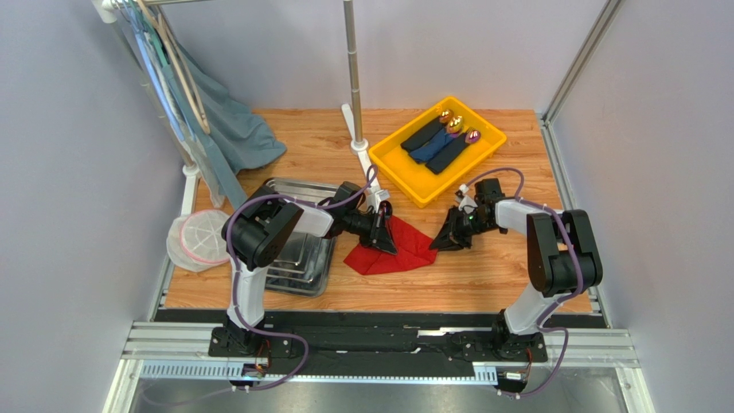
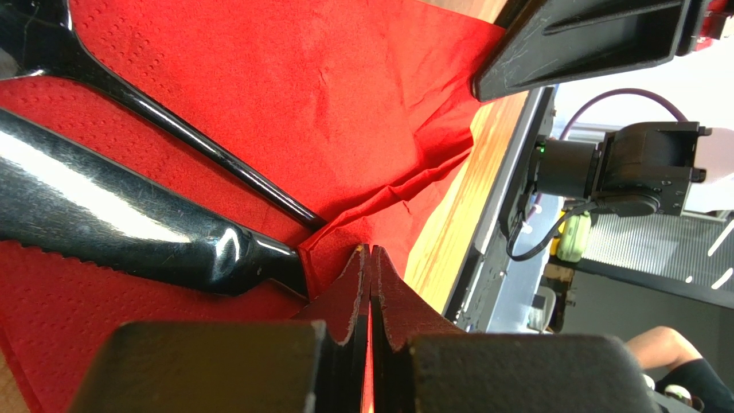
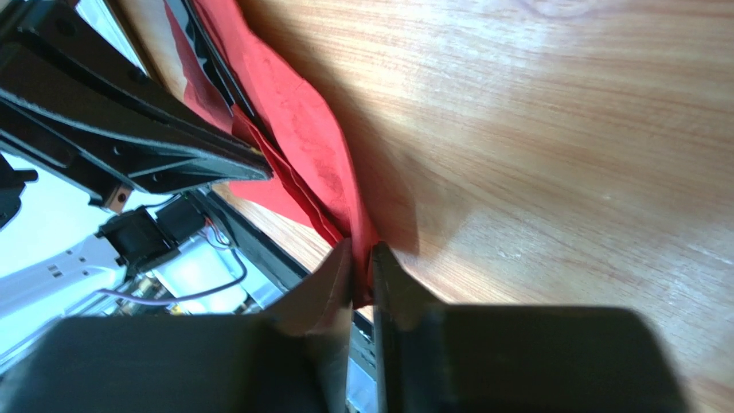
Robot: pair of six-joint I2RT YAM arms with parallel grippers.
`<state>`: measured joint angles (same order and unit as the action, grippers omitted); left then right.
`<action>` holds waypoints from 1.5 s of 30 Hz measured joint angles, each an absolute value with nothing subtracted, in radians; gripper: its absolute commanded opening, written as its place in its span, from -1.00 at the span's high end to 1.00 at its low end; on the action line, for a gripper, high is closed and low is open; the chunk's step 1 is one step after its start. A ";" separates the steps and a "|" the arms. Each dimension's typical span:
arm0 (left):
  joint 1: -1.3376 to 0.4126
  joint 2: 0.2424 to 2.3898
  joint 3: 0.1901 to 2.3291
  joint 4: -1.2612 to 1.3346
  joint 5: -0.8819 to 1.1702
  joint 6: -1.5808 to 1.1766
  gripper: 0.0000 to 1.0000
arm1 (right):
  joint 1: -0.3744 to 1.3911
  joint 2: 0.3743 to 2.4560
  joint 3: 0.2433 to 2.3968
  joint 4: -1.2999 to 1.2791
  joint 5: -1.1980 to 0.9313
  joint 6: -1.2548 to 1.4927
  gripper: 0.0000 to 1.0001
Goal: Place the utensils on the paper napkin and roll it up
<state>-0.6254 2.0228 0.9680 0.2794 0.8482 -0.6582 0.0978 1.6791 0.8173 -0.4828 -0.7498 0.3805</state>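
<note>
Paper napkin [image 1: 405, 254] clamped by left gripper [image 2: 370, 255], right gripper [image 3: 362, 255].
Both wrist views showed me utensils [image 2: 129, 211] on it; overhead, left arm [image 1: 297, 219] hid them.

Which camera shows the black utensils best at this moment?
Left wrist: two glossy black utensils lie on the red paper napkin, close and sharp. Top external cannot separate them from the dark left end effector. Right wrist shows only part of the utensils.
</note>
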 measured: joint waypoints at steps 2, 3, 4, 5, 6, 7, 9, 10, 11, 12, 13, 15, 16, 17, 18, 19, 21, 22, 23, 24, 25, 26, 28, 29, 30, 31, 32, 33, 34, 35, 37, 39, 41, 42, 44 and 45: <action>-0.625 2.023 0.968 0.279 0.848 -0.656 1.00 | 0.098 1.679 0.820 -0.488 -0.754 0.375 0.90; -0.625 2.023 0.968 0.279 0.848 -0.656 1.00 | 0.100 1.678 0.820 -0.489 -0.759 0.374 0.93; -0.625 2.023 0.968 0.280 0.848 -0.656 1.00 | 0.102 1.676 0.820 -0.489 -0.763 0.374 0.95; -0.625 2.023 0.968 0.279 0.848 -0.656 1.00 | 0.105 1.673 0.820 -0.488 -0.771 0.376 1.00; -0.625 2.023 0.968 0.279 0.848 -0.656 1.00 | 0.110 1.667 0.820 -0.487 -0.779 0.377 1.00; -0.625 2.023 0.968 0.280 0.848 -0.656 1.00 | 0.115 1.660 0.820 -0.485 -0.788 0.379 1.00; -0.625 2.023 0.968 0.280 0.848 -0.656 1.00 | 0.134 1.643 0.825 -0.482 -0.809 0.383 1.00; -0.625 2.023 0.968 0.280 0.848 -0.656 1.00 | 0.145 1.637 0.832 -0.482 -0.819 0.385 1.00; -0.625 2.023 0.968 0.279 0.848 -0.656 1.00 | 0.155 1.634 0.839 -0.481 -0.826 0.387 1.00; -0.625 2.023 0.968 0.279 0.848 -0.656 1.00 | 0.166 1.633 0.847 -0.479 -0.833 0.389 1.00; -0.625 2.023 0.968 0.279 0.848 -0.656 1.00 | 0.175 1.633 0.854 -0.475 -0.839 0.393 1.00; -0.625 2.023 0.968 0.279 0.848 -0.654 1.00 | 0.195 1.633 0.862 -0.467 -0.845 0.401 1.00; -0.625 2.023 0.968 0.279 0.848 -0.653 1.00 | 0.204 1.633 0.864 -0.465 -0.846 0.404 1.00; -0.625 2.023 0.968 0.279 0.848 -0.652 1.00 | 0.213 1.633 0.865 -0.462 -0.847 0.410 1.00; -0.625 2.023 0.968 0.279 0.848 -0.651 1.00 | 0.222 1.633 0.867 -0.458 -0.847 0.416 1.00; -0.625 2.023 0.968 0.279 0.848 -0.650 1.00 | 0.232 1.633 0.870 -0.455 -0.847 0.424 1.00; -0.625 2.023 0.968 0.279 0.848 -0.649 1.00 | 0.251 1.633 0.877 -0.447 -0.847 0.439 1.00; -0.625 2.023 0.969 0.277 0.848 -0.648 1.00 | 0.262 1.633 0.883 -0.442 -0.847 0.446 1.00; -0.625 2.023 0.970 0.276 0.848 -0.648 1.00 | 0.272 1.634 0.891 -0.438 -0.847 0.454 1.00; -0.625 2.022 0.970 0.274 0.848 -0.647 1.00 | 0.280 1.634 0.896 -0.433 -0.847 0.460 1.00; -0.625 2.022 0.970 0.274 0.848 -0.646 1.00 | 0.286 1.635 0.901 -0.428 -0.847 0.466 1.00; -0.625 2.022 0.970 0.273 0.848 -0.645 1.00 | 0.293 1.636 0.907 -0.423 -0.847 0.473 1.00; -0.625 2.022 0.970 0.273 0.848 -0.645 1.00 | 0.305 1.637 0.914 -0.412 -0.846 0.485 1.00; -0.625 2.022 0.970 0.273 0.848 -0.645 1.00 | 0.310 1.637 0.915 -0.408 -0.845 0.490 1.00; -0.625 2.022 0.970 0.273 0.848 -0.644 1.00 | 0.316 1.638 0.916 -0.405 -0.842 0.495 1.00; -0.625 2.022 0.970 0.273 0.848 -0.644 1.00 | 0.322 1.640 0.917 -0.402 -0.839 0.499 1.00; -0.625 2.021 0.970 0.273 0.848 -0.644 1.00 | 0.327 1.644 0.918 -0.398 -0.836 0.502 1.00; -0.625 2.020 0.970 0.271 0.848 -0.643 1.00 | 0.331 1.650 0.919 -0.398 -0.833 0.505 1.00; -0.625 2.017 0.970 0.267 0.846 -0.641 1.00 | 0.334 1.657 0.920 -0.397 -0.827 0.507 1.00; -0.625 2.012 0.970 0.260 0.840 -0.638 1.00 | 0.335 1.663 0.921 -0.398 -0.822 0.508 1.00; -0.625 2.003 0.970 0.249 0.829 -0.630 0.99 | 0.338 1.675 0.922 -0.397 -0.811 0.509 1.00; -0.623 1.990 0.970 0.237 0.823 -0.622 0.98 | 0.338 1.682 0.923 -0.396 -0.805 0.509 1.00; -0.621 1.973 0.970 0.225 0.819 -0.617 0.95 | 0.338 1.685 0.925 -0.395 -0.798 0.510 1.00; -0.620 1.963 0.970 0.221 0.819 -0.614 0.94 | 0.338 1.685 0.926 -0.394 -0.795 0.510 1.00; -0.620 1.945 0.970 0.215 0.818 -0.607 0.82 | 0.338 1.685 0.929 -0.392 -0.793 0.512 1.00; -0.620 1.937 0.970 0.207 0.818 -0.603 0.78 | 0.338 1.685 0.931 -0.391 -0.791 0.512 1.00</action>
